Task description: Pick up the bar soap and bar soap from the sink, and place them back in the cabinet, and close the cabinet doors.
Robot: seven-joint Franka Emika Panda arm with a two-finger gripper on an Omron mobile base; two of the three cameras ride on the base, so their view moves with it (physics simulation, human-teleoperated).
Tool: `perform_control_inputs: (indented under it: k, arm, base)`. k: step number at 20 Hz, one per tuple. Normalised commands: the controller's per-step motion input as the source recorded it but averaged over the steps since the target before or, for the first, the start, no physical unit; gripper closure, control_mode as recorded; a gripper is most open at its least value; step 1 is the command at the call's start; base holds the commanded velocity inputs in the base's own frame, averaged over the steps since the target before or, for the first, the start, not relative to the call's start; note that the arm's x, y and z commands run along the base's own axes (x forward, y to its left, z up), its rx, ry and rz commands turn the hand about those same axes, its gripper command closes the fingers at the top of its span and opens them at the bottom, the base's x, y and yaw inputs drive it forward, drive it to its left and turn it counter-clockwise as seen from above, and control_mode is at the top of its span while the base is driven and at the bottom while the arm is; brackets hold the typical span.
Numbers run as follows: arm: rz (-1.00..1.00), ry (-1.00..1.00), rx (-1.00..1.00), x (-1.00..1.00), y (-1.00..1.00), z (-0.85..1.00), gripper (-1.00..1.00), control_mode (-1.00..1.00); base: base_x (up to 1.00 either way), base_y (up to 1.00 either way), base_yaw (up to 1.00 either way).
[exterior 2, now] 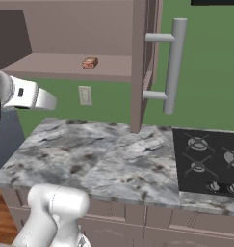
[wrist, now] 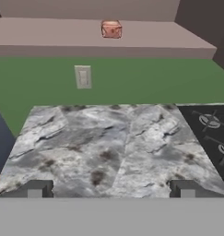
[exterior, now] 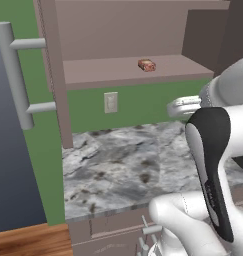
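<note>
Dark fingertips (wrist: 35, 189) of the end effector (wrist: 111, 190) stand wide apart with nothing between them, over the tabletop (wrist: 118, 147). One soap (exterior: 146, 65) already lies on the cabinet (exterior: 118, 30) shelf, near its front edge. Both doors are open; the right door (exterior 2: 140, 62) has its handle (exterior 2: 174, 65) free. If the other soap is stowed, hook behind a handle and swing steadily, keeping the elbow off the shelf.
</note>
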Motion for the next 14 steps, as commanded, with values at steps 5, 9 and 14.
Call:
perform_control_inputs:
  k: [5, 9, 14]
  arm:
    - [0.01, 0.04, 0.00, -0.35, 0.00, 0.00, -1.00, -1.00]
    - [0.05, 0.03, 0.00, -0.04, 0.00, 0.00, -1.00, -1.00]
    - [0.01, 0.02, 0.00, -0.09, 0.00, 0.00, -1.00, -1.00]
  base:
    - [0.00, 0.00, 0.00]
    - [0.00, 0.00, 0.00]
    - [0.00, 0.00, 0.00]
